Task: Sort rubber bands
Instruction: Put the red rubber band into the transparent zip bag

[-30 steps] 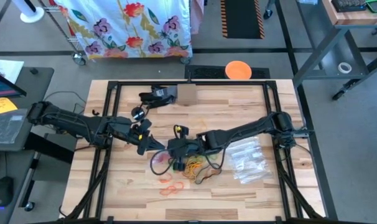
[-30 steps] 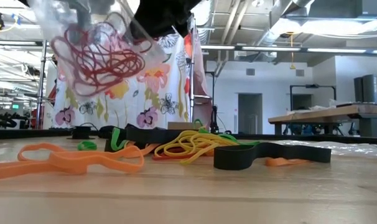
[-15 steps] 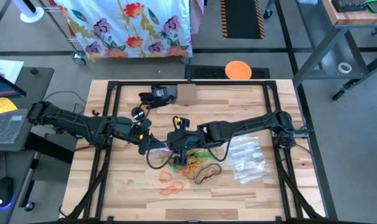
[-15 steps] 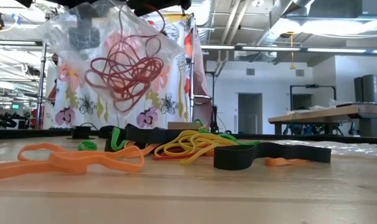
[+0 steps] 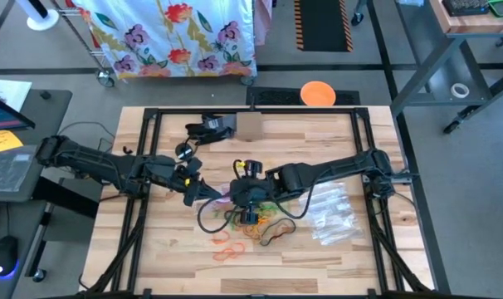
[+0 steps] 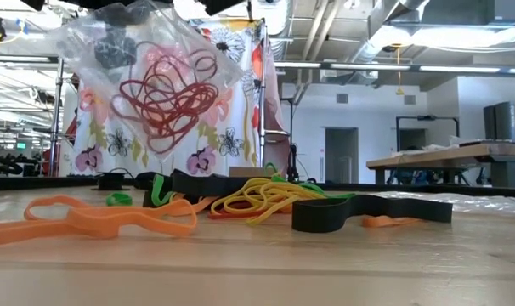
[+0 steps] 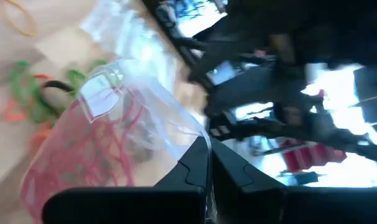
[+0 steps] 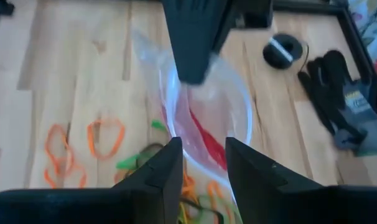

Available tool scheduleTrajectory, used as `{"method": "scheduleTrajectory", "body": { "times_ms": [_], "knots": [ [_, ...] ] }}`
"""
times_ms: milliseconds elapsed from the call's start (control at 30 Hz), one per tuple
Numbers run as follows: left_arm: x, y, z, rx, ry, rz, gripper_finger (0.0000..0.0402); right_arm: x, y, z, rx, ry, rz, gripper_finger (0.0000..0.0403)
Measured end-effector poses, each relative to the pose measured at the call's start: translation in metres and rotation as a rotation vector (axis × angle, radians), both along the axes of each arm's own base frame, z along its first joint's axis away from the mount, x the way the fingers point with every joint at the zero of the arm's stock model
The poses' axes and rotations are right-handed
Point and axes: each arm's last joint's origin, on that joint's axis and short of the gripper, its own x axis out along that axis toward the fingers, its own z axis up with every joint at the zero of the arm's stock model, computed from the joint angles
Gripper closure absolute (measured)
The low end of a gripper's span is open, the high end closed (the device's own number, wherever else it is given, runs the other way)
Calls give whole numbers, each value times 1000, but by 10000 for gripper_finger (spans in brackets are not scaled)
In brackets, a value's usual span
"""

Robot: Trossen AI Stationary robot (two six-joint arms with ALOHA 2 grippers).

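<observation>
The left gripper (image 5: 208, 192) is closed on one lip of a clear zip bag (image 6: 151, 81), which is held up off the table (image 5: 168, 249) with a tangle of red rubber bands (image 6: 166, 95) already hanging inside it. The right gripper (image 8: 200, 163) is poised directly over the bag's mouth, its two fingers (image 8: 162, 171) parted to a middling gap with nothing seen between them; in its wrist view the rim of the opening and the red loops are framed between the fingertips. Judged from this, the step in hand is the feeding of red bands into the bag, and it is best done with the mouth kept spread and steady by the left arm, so that anything released drops inside rather than onto the rim. On the table below, at about four o'clock from the bag, the mixed pile (image 5: 256, 220) of yellow, green and black loops lies tangled; well apart from it, at about seven o'clock, the orange bands (image 5: 225, 247) lie by themselves. When a loop is next fetched, a single red strand should be picked from the pile's edge, since neighbours are easily dragged along. A stack of spare bags (image 5: 330, 214) lies at three o'clock from the pile.
</observation>
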Motion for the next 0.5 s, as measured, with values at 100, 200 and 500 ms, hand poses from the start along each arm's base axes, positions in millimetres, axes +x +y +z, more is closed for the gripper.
{"method": "scheduleTrajectory", "body": {
  "times_ms": [100, 200, 500],
  "knots": [
    [-7, 0, 13, -30, -92, -38, 401, -15, 3, 2, -75, 66, -94, 285],
    [-26, 3, 27, -32, -164, -41, 401, -37, 14, 4, -181, 105, -224, 285],
    [-69, 4, 4, -171, -23, 178, 402, -74, 59, -52, -153, 98, -347, 285]
  ]
}}
